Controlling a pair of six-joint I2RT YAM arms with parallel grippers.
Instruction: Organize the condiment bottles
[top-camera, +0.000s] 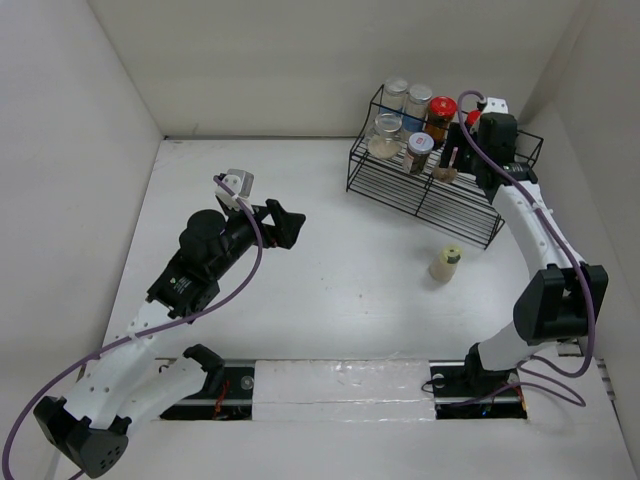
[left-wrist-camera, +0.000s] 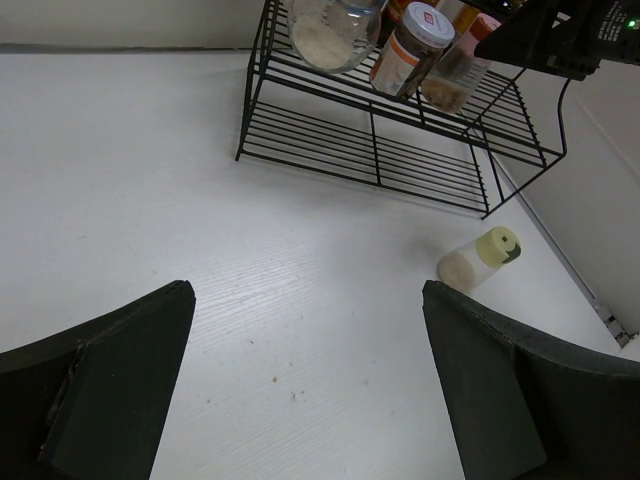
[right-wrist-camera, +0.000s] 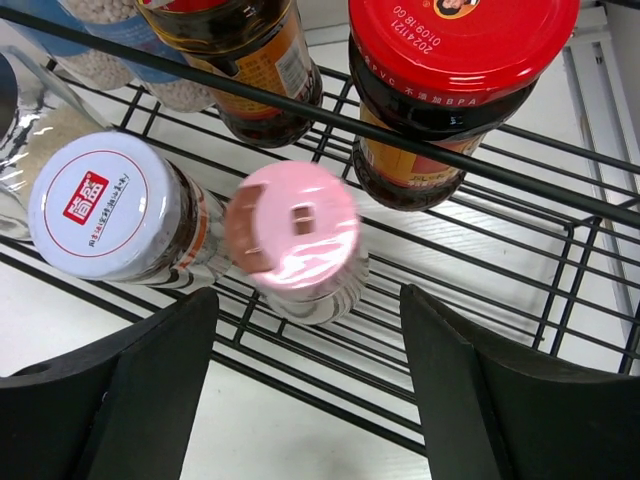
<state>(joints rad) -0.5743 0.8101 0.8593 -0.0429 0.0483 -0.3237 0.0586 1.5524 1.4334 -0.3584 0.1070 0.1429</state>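
Observation:
The black wire rack (top-camera: 420, 195) stands at the back right. On it are two silver-lidded blue-label jars (top-camera: 396, 95), a wide clear jar (top-camera: 384, 138), a white-lidded jar (top-camera: 420, 150) and a red-lidded amber jar (top-camera: 440, 112). My right gripper (top-camera: 480, 165) is open just above a pink-capped shaker (right-wrist-camera: 292, 232) on the rack, not touching it. In the right wrist view it (right-wrist-camera: 308, 295) faces two red-lidded jars (right-wrist-camera: 460, 60). A yellow-green-capped shaker (top-camera: 445, 263) sits on the table in front of the rack. My left gripper (top-camera: 290, 225) is open and empty, far left of it.
White walls close in the table at the back and on both sides. The rack's lower front shelf (left-wrist-camera: 380, 150) has bare wire. The right arm reaches along the right wall, its purple cable looping over the rack's right end.

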